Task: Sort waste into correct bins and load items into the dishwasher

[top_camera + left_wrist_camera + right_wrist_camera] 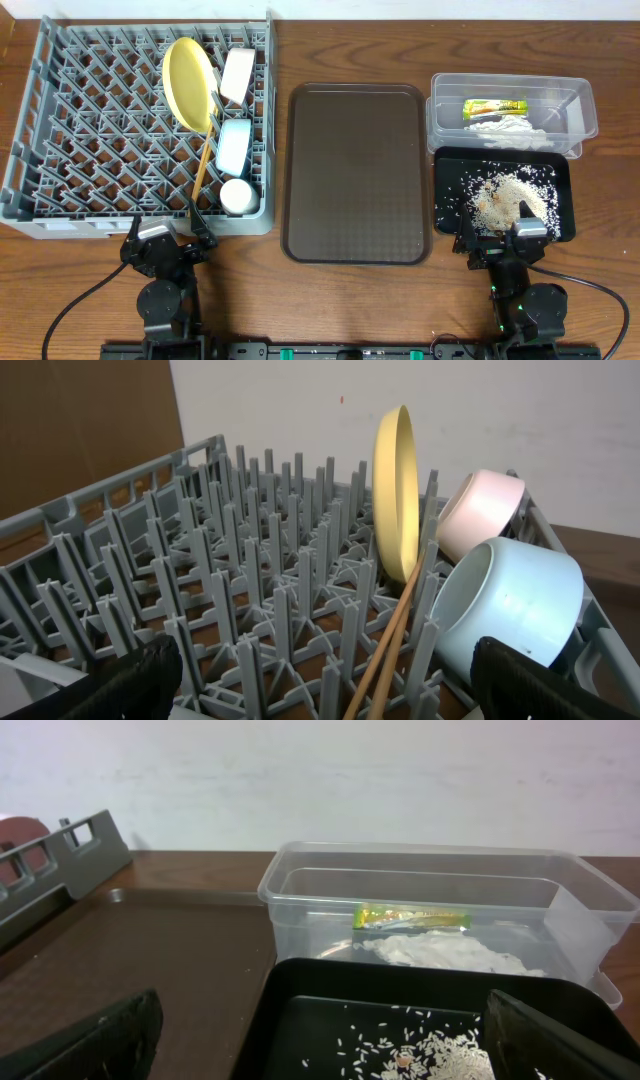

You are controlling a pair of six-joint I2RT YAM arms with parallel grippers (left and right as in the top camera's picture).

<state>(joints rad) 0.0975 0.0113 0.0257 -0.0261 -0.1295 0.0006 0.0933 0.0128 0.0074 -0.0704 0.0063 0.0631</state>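
We see the left gripper [167, 238] and the right gripper [505, 240] at the near table edge, each with its jaws wide apart and nothing between them. The yellow plate [188, 68], a pale pink bowl [237, 74], a light-blue bowl [233, 145], a small white cup [238, 195] and the chopsticks [203, 160] stand in the grey dish rack [90, 120]. The snack wrapper [494, 107] and the tissue [510, 130] lie in the clear tub [580, 105]. The rice scraps [508, 195] lie on the black tray [560, 215].

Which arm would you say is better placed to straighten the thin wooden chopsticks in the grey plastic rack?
Left: its open pincer sits beside the grey plastic rack, thin wooden chopsticks directly ahead.
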